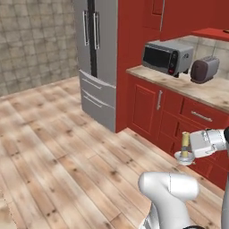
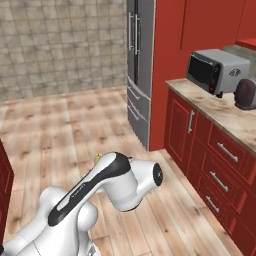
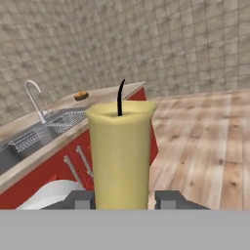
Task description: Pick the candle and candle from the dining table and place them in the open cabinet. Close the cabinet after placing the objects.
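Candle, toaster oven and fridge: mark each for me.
candle (image 1: 185, 140), left base view, its olive-gold stick.
toaster oven (image 1: 166, 57), left base view, its dark glass door.
fridge (image 1: 95, 62), left base view, between its doors.

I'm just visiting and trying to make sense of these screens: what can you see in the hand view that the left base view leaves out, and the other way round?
Hand view alone: a sink with a curved tap set in a counter, and the candle's black wick.

Left base view alone: a steel fridge, a microwave, a toaster, and the clear dish under the candle.

Both: the slim olive-gold candle held in the gripper, red cupboards, wooden floor and tiled wall.
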